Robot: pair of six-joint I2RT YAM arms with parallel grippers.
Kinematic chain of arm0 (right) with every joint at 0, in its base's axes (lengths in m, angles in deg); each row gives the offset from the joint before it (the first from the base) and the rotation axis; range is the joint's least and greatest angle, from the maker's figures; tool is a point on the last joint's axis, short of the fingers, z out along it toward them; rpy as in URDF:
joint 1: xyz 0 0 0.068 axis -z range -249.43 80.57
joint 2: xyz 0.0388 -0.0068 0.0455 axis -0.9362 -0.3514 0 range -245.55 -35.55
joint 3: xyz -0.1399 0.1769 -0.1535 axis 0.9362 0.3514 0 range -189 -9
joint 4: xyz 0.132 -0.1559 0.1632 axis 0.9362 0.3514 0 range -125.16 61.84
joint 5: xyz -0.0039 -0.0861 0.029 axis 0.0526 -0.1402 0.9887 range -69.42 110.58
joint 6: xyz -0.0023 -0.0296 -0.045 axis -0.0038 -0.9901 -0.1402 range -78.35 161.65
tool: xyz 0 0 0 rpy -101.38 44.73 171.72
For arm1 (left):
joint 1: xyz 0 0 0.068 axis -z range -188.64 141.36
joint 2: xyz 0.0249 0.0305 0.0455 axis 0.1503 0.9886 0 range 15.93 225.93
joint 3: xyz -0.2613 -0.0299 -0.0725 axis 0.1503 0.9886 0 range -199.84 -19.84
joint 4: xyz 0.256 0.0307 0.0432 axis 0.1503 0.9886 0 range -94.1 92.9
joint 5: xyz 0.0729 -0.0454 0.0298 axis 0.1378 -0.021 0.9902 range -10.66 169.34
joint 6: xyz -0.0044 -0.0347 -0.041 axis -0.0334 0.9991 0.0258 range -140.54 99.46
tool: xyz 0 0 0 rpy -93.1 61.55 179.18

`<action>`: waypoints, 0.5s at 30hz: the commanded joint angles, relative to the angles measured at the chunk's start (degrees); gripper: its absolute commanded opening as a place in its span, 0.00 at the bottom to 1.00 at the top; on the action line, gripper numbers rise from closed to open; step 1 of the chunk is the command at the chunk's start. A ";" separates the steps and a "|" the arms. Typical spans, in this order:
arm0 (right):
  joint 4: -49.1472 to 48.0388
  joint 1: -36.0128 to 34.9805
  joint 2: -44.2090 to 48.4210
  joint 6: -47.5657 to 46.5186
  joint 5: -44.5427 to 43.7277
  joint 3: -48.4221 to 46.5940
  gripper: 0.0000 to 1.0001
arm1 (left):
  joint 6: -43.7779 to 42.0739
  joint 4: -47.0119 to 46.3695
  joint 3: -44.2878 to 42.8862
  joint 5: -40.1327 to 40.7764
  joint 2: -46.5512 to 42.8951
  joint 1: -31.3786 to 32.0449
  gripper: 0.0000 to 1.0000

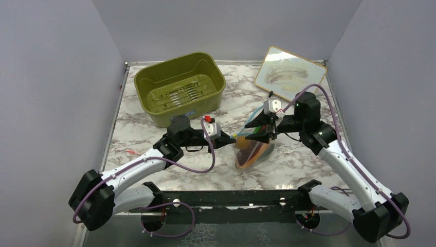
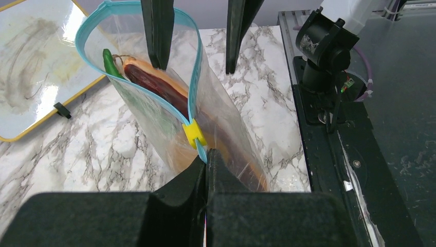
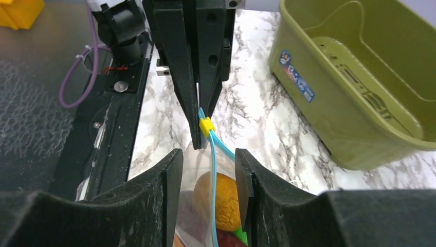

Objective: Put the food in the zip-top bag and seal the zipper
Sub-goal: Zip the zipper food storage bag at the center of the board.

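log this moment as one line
left end effector: shut on zipper end | right end effector: open at zip-top bag mouth | food: inside | zipper: unsealed

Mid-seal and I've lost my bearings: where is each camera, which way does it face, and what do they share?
Top external: above and behind, looking down at the marble table; left arm and right arm show whole.
Left wrist: on the left gripper, shut on the zipper, facing right along the zip-top bag toward the right gripper.
Right wrist: faces left toward the left gripper; its open fingers straddle the bag.
Shared: both wrist views show the yellow slider.
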State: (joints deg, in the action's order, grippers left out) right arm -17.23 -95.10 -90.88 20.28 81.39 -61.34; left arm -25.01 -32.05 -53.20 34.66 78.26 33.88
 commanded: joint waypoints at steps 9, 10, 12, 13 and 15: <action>1.68 -8.30 -8.31 -7.06 -3.95 -5.23 0.41 | -1.31 0.43 -1.27 -3.35 -1.21 0.30 0.00; 1.95 -8.40 -8.73 -7.23 -4.17 -5.43 0.40 | -1.31 0.43 -1.19 -3.38 -1.36 0.30 0.00; 2.76 -8.66 -9.27 -7.85 -4.43 -5.94 0.40 | -1.45 0.60 -1.09 -3.46 -1.50 0.29 0.00; 3.09 -8.83 -9.53 -8.09 -4.52 -6.13 0.40 | -1.57 0.65 -1.15 -3.54 -1.50 0.29 0.00; 3.32 -9.08 -9.90 -8.30 -4.79 -6.37 0.40 | -1.67 0.74 -1.18 -3.64 -1.43 0.27 0.00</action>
State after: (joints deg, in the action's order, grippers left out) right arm -15.20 -103.51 -100.13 13.84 78.42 -65.32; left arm -25.47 -31.68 -53.20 33.54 78.01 33.86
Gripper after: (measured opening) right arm 0.400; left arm 0.010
